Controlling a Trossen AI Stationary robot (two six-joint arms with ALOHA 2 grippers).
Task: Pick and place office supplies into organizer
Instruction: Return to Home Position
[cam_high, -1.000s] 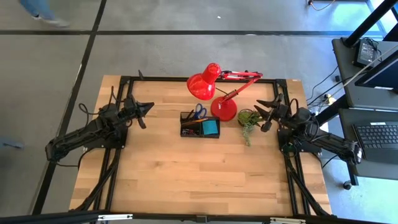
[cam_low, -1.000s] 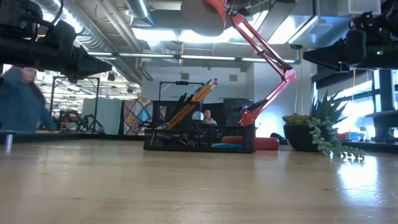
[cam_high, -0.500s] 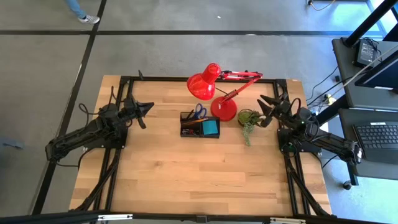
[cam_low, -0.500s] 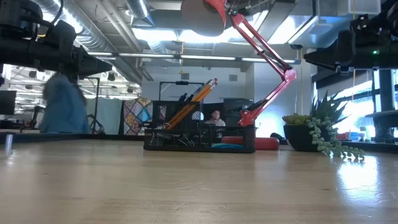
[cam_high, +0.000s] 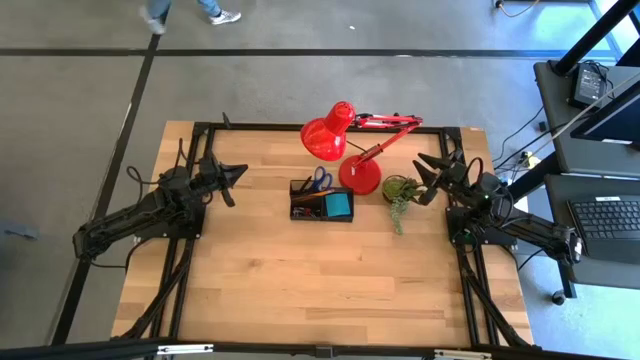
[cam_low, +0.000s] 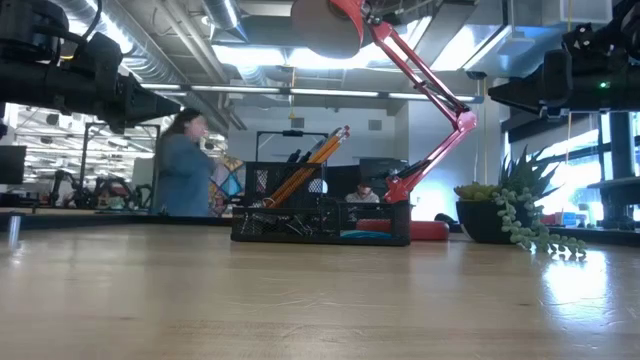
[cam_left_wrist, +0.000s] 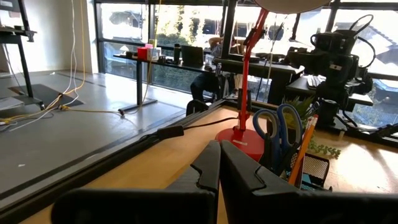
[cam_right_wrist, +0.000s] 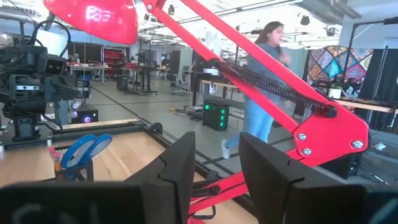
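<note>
The black organizer (cam_high: 322, 203) stands mid-table, a little toward the far edge, also seen in the low view (cam_low: 320, 218). Blue-handled scissors (cam_high: 319, 180) and orange pencils (cam_low: 315, 160) stand upright in it, and a blue sticky-note pad (cam_high: 338, 205) lies in its right compartment. My left gripper (cam_high: 240, 172) hovers shut above the table left of the organizer; its wrist view shows the fingers together (cam_left_wrist: 219, 144). My right gripper (cam_high: 421, 177) hovers open to the right of the plant, with a gap between its fingers (cam_right_wrist: 217, 140). Neither holds anything.
A red desk lamp (cam_high: 345, 138) stands with its round base (cam_high: 360, 178) right behind the organizer, its head hanging over the far middle. A small green potted plant (cam_high: 400, 190) sits between the lamp base and my right gripper. The near half of the wooden table (cam_high: 320, 290) is bare. A person walks beyond the table (cam_low: 185, 165).
My right gripper has shifted a little toward the table's far edge, staying open above the table. A person has walked across the room behind the table. The organizer and its contents have stayed put.
</note>
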